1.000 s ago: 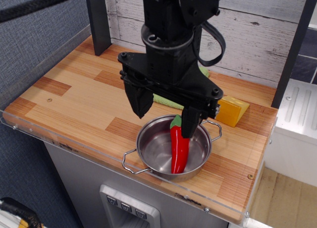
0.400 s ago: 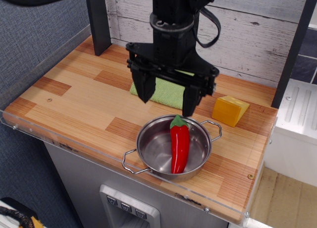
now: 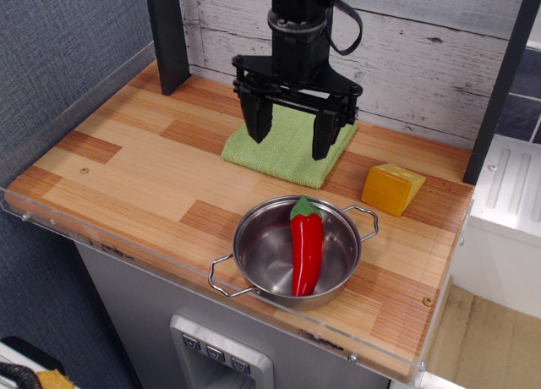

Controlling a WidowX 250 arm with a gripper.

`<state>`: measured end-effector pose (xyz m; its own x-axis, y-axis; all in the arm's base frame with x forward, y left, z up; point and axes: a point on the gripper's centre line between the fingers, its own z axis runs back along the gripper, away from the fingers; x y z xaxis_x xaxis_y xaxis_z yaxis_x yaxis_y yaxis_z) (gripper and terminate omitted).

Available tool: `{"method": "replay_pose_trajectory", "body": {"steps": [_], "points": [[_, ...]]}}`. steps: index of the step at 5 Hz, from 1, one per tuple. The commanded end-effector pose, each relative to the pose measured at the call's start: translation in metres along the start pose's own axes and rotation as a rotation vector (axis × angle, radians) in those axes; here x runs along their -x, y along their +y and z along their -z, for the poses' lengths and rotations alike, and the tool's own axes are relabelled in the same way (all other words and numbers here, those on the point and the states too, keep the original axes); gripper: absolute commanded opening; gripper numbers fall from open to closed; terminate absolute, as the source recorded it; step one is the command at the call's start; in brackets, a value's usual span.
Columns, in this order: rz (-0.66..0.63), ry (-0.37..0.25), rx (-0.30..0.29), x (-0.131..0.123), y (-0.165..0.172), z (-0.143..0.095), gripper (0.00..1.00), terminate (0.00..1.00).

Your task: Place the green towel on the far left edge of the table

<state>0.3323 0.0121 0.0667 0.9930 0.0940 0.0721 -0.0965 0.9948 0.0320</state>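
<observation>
The green towel (image 3: 286, 152) lies flat on the wooden table (image 3: 135, 161), near the back wall and a little right of centre. My gripper (image 3: 291, 132) hangs directly above it, fingers pointing down and spread wide, but less far apart than the towel's width. It is open and empty. Whether the fingertips (image 3: 257, 128) touch the cloth cannot be told. The arm hides the towel's back edge.
A steel pot (image 3: 296, 252) holding a red chili pepper (image 3: 306, 247) stands at the front, right of centre. A yellow wedge block (image 3: 392, 189) sits at the right. A dark post (image 3: 167, 35) stands at the back left. A clear acrylic rim (image 3: 161, 255) lines the table's front edge.
My gripper has moved back from over the pot to above the green towel. The towel, largely hidden before, now shows almost fully. The pot, pepper and block have not moved.
</observation>
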Motion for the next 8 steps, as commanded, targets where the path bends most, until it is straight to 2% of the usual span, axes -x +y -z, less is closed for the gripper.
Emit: {"method": "replay_pose_trajectory", "body": {"steps": [1,3,4,5,6,8], "points": [[0.036,-0.118,0.041,-0.057,0.006,0.014,0.0,0.0],[0.036,-0.071,0.067,-0.07,0.012,0.037,0.0,0.0],[0.03,-0.036,0.022,-0.068,0.022,0.048,0.0,0.0],[0.088,0.025,0.013,-0.057,0.033,0.056,0.0,0.0],[0.072,0.058,-0.006,-0.037,0.048,0.063,0.0,0.0],[0.032,0.093,-0.004,0.009,0.088,0.058,0.0,0.0]]}}
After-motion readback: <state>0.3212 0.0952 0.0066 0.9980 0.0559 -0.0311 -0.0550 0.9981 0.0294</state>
